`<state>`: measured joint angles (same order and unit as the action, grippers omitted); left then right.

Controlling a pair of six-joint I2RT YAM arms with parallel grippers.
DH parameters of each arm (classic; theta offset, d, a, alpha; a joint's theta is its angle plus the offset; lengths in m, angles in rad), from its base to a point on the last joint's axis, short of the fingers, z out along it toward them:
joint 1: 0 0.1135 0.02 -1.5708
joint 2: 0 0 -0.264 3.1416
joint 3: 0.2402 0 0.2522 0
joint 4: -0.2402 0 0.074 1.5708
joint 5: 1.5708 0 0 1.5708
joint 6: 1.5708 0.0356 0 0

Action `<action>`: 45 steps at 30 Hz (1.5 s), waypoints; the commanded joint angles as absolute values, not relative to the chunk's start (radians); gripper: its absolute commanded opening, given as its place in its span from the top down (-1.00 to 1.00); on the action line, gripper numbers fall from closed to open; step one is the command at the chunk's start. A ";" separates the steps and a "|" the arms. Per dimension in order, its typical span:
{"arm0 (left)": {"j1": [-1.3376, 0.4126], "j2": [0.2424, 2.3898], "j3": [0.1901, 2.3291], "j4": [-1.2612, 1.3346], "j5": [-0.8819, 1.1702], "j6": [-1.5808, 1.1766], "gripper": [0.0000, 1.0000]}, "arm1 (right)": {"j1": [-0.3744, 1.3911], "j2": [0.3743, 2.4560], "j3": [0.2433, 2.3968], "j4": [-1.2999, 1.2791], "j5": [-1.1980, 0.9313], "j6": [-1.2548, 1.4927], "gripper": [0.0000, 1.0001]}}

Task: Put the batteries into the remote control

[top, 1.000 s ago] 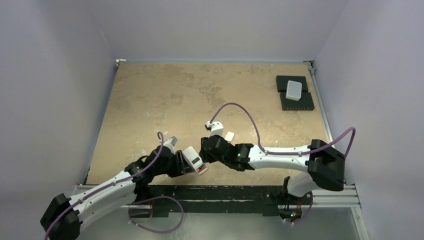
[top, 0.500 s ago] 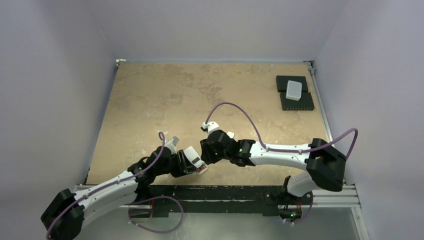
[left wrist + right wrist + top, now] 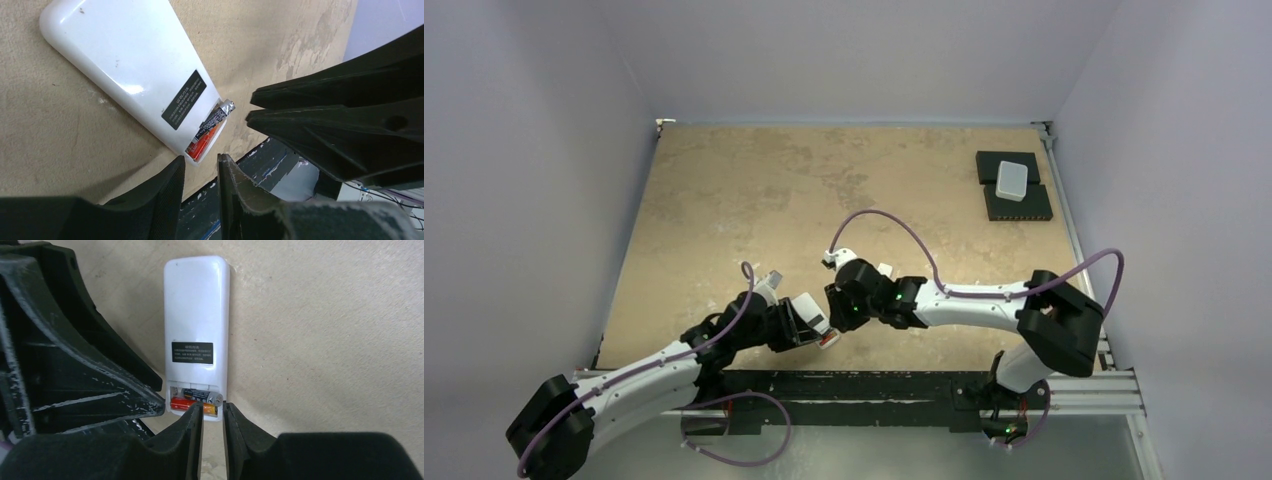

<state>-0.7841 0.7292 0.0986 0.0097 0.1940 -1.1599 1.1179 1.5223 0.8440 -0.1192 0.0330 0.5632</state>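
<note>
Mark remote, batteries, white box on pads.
remote control (image 3: 196, 310): right wrist view, white back above the label.
batteries (image 3: 200, 396): right wrist view, dark one in the open compartment.
white box (image 3: 1012, 180): top external view, its top face.

Top view: soft, even light, a bit dim, with a lilac cast on the walls. No single source is evident. The bench carries only faint diffuse shadows and no glare. Focus is fine, though the parts at centre are too small to resolve.

Left wrist view: bright specular patch on the remote control and a glint on one battery cap. The jaws along the bottom edge are dark and soft.

Right wrist view: flat light, with a thin shadow down the remote's right side. The label print is blurred and the near jaws are underexposed.
</note>
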 commanded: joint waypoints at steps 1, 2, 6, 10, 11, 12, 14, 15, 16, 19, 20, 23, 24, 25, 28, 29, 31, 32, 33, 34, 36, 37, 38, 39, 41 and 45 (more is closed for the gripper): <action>-0.787 0.730 0.089 0.049 0.180 -1.161 0.42 | 1.114 1.547 0.861 -0.122 0.002 0.541 0.46; -0.787 0.730 0.089 0.048 0.179 -1.161 0.42 | 1.114 1.552 0.863 -0.121 0.002 0.540 0.47; -0.787 0.730 0.089 0.040 0.177 -1.160 0.42 | 1.114 1.572 0.871 -0.116 -0.009 0.538 0.48; -0.787 0.732 0.086 0.030 0.172 -1.155 0.41 | 1.114 1.587 0.876 -0.108 -0.034 0.538 0.51; -0.787 0.732 0.085 0.030 0.170 -1.154 0.41 | 1.114 1.590 0.877 -0.106 -0.039 0.537 0.52; -0.787 0.733 0.084 0.031 0.170 -1.152 0.40 | 1.114 1.593 0.880 -0.104 -0.043 0.536 0.53; -0.787 0.739 0.084 0.033 0.169 -1.150 0.40 | 1.114 1.597 0.883 -0.103 -0.047 0.534 0.54; -0.786 0.743 0.084 0.036 0.169 -1.149 0.39 | 1.114 1.598 0.884 -0.103 -0.047 0.532 0.55; -0.787 0.748 0.084 0.040 0.170 -1.148 0.39 | 1.114 1.598 0.884 -0.103 -0.049 0.527 0.55; -0.786 0.764 0.081 0.052 0.171 -1.146 0.39 | 1.114 1.594 0.888 -0.103 -0.051 0.518 0.56; -0.787 0.768 0.080 0.055 0.172 -1.145 0.39 | 1.114 1.592 0.891 -0.106 -0.048 0.516 0.57; -0.787 0.772 0.079 0.060 0.172 -1.146 0.39 | 1.114 1.585 0.898 -0.122 -0.035 0.511 0.57; -0.787 0.772 0.080 0.060 0.171 -1.146 0.39 | 1.114 1.582 0.901 -0.125 -0.030 0.510 0.57; -0.786 0.770 0.079 0.061 0.170 -1.146 0.39 | 1.114 1.578 0.900 -0.128 -0.028 0.509 0.57; -0.787 0.772 0.080 0.064 0.170 -1.146 0.39 | 1.114 1.573 0.903 -0.133 -0.013 0.509 0.57; -0.786 0.773 0.081 0.066 0.170 -1.146 0.39 | 1.114 1.569 0.903 -0.131 -0.011 0.511 0.57; -0.786 0.773 0.081 0.067 0.170 -1.146 0.39 | 1.114 1.568 0.906 -0.129 -0.014 0.511 0.57; -0.787 0.773 0.081 0.070 0.170 -1.146 0.39 | 1.114 1.571 0.908 -0.129 -0.016 0.510 0.57; -0.787 0.773 0.081 0.071 0.170 -1.146 0.39 | 1.114 1.575 0.910 -0.130 -0.018 0.510 0.57; -0.787 0.774 0.081 0.073 0.170 -1.146 0.40 | 1.114 1.580 0.912 -0.128 -0.020 0.511 0.57; -0.787 0.776 0.083 0.075 0.172 -1.146 0.41 | 1.114 1.586 0.915 -0.124 -0.022 0.511 0.57; -0.787 0.778 0.084 0.077 0.172 -1.146 0.42 | 1.114 1.589 0.915 -0.120 -0.025 0.511 0.58; -0.786 0.778 0.085 0.079 0.173 -1.146 0.43 | 1.114 1.592 0.917 -0.117 -0.031 0.510 0.59; -0.787 0.779 0.086 0.080 0.173 -1.146 0.45 | 1.114 1.596 0.917 -0.115 -0.034 0.508 0.59; -0.786 0.783 0.086 0.087 0.176 -1.145 0.47 | 1.114 1.601 0.923 -0.113 -0.037 0.503 0.62; -0.787 0.788 0.089 0.093 0.178 -1.146 0.49 | 1.114 1.611 0.926 -0.114 -0.039 0.502 0.65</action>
<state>-0.7841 0.7830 0.0834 0.0456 0.1791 -1.1591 1.1179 1.5982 0.8867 -0.1265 -0.0227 0.5220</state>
